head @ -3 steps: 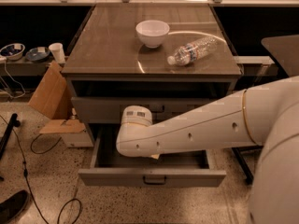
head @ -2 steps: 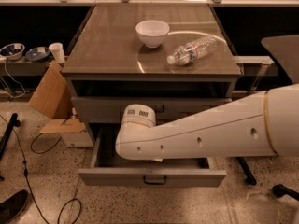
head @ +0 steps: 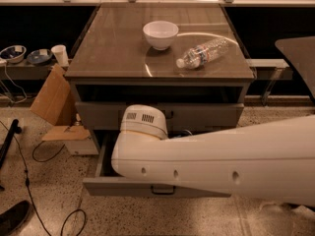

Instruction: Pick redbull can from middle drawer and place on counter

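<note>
My white arm [head: 211, 159] reaches from the right across the open middle drawer [head: 98, 185], a grey drawer with a small black handle [head: 162, 190]. The arm's round wrist housing [head: 143, 122] sits over the drawer's back left. The gripper is beyond it, down inside the drawer, hidden by the arm. The redbull can's end just shows above the arm. The counter [head: 113, 48] is the glossy brown-grey cabinet top above.
A white bowl [head: 160, 34] and a clear water bottle [head: 204, 53] lying on its side rest on the counter. A closed drawer front [head: 98, 115] sits above the open one. A cardboard box [head: 51, 100] and cables [head: 44, 154] are on the floor at left.
The arm's thick right part has dropped lower and now covers more of the drawer and its front. The wrist housing has stayed almost in place.
</note>
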Controlling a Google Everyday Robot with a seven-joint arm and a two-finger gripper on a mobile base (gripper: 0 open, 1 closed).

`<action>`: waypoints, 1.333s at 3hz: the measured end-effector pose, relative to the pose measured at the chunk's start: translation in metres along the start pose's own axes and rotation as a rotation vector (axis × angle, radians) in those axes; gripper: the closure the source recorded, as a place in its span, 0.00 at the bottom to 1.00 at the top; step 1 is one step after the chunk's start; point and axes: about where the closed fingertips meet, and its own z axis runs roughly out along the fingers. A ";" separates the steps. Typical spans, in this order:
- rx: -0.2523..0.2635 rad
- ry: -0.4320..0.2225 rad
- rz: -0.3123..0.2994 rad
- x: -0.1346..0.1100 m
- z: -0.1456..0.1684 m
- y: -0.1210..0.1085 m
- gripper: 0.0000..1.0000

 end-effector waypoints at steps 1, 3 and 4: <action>0.010 0.099 0.009 0.027 -0.038 -0.005 1.00; 0.098 0.270 -0.022 0.066 -0.093 -0.057 1.00; 0.105 0.352 -0.054 0.062 -0.120 -0.092 1.00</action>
